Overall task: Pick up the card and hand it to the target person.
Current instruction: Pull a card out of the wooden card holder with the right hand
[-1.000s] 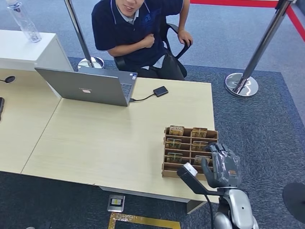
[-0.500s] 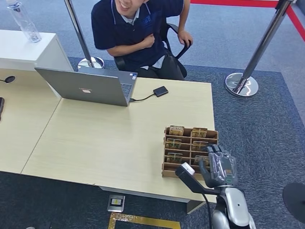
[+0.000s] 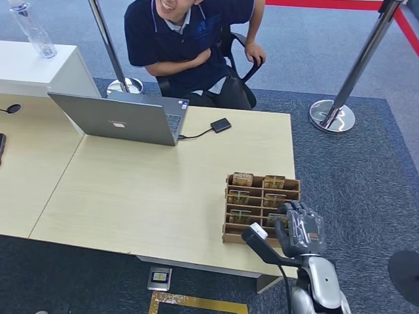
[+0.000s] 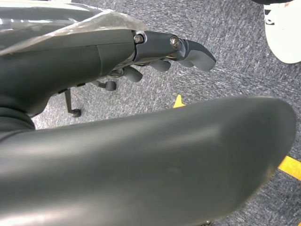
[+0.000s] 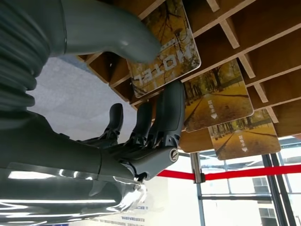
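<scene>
A wooden card tray (image 3: 231, 208) stands at the table's near right corner, with picture cards in its slots. My right hand (image 3: 302, 228) is at the tray's near right slot. In the right wrist view its thumb (image 5: 117, 35) and a finger (image 5: 171, 110) pinch one card (image 5: 167, 47), which is tilted away from the other cards (image 5: 218, 96) beside it. The person (image 3: 190, 39) in a dark blue shirt sits in a chair behind the table's far edge. My left hand (image 4: 170, 49) hangs over the grey carpet, fingers apart and holding nothing.
A grey laptop (image 3: 118, 118) stands on the table's far left, cabled to a small black device (image 3: 220, 125). Steel stanchions (image 3: 332, 114) with a red belt stand on the carpet to the right and behind the laptop. A water bottle (image 3: 32, 29) is on the white cabinet, far left.
My right hand has sunk a little and closed in on the tray's near right slot. The person has leaned slightly. The tray and cards on the table stayed put.
</scene>
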Robot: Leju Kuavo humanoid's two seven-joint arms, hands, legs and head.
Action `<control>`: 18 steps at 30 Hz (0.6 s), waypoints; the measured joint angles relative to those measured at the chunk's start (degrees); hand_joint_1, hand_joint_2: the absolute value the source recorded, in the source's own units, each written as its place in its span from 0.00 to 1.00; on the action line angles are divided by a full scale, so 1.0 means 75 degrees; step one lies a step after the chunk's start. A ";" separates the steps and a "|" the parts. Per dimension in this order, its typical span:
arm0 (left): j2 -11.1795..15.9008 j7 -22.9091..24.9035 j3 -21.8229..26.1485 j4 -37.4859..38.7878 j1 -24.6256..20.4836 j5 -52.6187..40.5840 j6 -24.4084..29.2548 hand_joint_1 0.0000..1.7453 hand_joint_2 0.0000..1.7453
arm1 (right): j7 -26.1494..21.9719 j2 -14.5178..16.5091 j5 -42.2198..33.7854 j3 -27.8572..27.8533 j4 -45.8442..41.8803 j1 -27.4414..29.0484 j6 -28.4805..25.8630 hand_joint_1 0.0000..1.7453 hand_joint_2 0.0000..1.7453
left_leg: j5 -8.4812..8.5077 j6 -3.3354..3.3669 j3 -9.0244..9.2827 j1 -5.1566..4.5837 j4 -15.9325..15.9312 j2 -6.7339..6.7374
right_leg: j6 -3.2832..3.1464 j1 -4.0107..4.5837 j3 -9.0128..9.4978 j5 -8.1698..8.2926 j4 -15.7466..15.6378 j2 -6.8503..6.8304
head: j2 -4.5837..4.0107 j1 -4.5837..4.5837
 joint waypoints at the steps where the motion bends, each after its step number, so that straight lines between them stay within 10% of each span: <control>1: 0.0000 0.0000 0.0000 0.0000 0.0000 -0.0001 0.0000 0.00 0.00 | 0.0000 -0.0009 0.0000 -0.0001 0.0000 0.0000 -0.0004 0.54 1.00 | 0.0000 0.0000 0.0000 0.0000 0.0000 0.0000 | 0.0000 0.0000 0.0000 0.0000 0.0000 0.0000 | 0.0000 0.0000; 18: 0.0000 -0.0001 0.0000 0.0000 -0.0001 0.0020 0.0000 0.00 0.00 | 0.0000 -0.0076 0.0019 -0.0007 -0.0108 0.0096 -0.0118 0.94 1.00 | -0.0002 -0.0002 0.0003 0.0000 0.0000 0.0000 | 0.0000 0.0000 0.0001 0.0000 0.0000 0.0000 | 0.0000 -0.0001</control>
